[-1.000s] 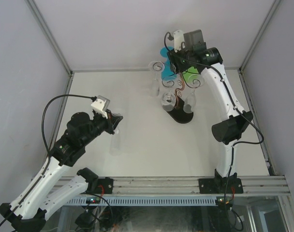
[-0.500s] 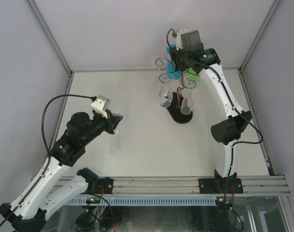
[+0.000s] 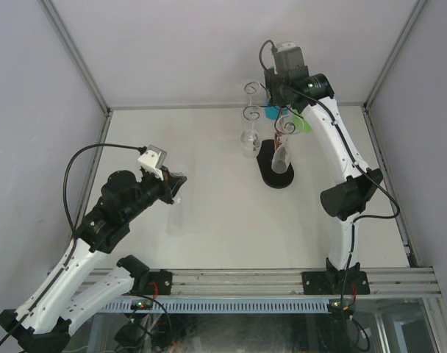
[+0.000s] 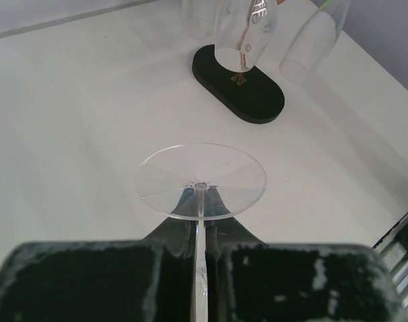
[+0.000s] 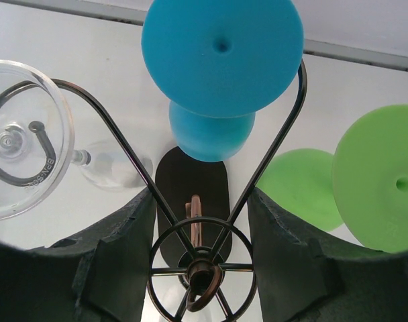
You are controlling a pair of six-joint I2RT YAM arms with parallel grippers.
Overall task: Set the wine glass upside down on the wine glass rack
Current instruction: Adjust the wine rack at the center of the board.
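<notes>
Over on the left of the white worktop (image 3: 209, 147), the left gripper (image 3: 176, 188) is clenched on the thin stem of the clear wine glass (image 4: 201, 181), which is held up off the surface. The wrist view shows the round foot standing just ahead of the fingertips, with the stem running straight back between them. The bowl is hidden behind the gripper (from above there's only a faint clear shape below it, too faint to read). The foot is see-through and clean, with fine radial lines.

Now the relation that matters. The thin dark-brown wire wine glass rack (image 4: 239, 84), on its black oval base, lies ahead and a little right of the glass, well apart. The glass's long axis points roughly at it, foot leading. I'd judge the foot must slide into a curled arm with the bowl hanging below. The left arm carries the glass, while the right arm is the one at the rack.

The right gripper (image 5: 200, 204) sits at the rack's crown, jaws part-way apart against the V of wire either side of the hub. It is grasping the rack, turning it by the look of things. A blue plastic goblet (image 5: 222, 47), a green plastic goblet (image 5: 385, 181) and three more clear glasses (image 5: 16, 141) hang there upside down.
</notes>
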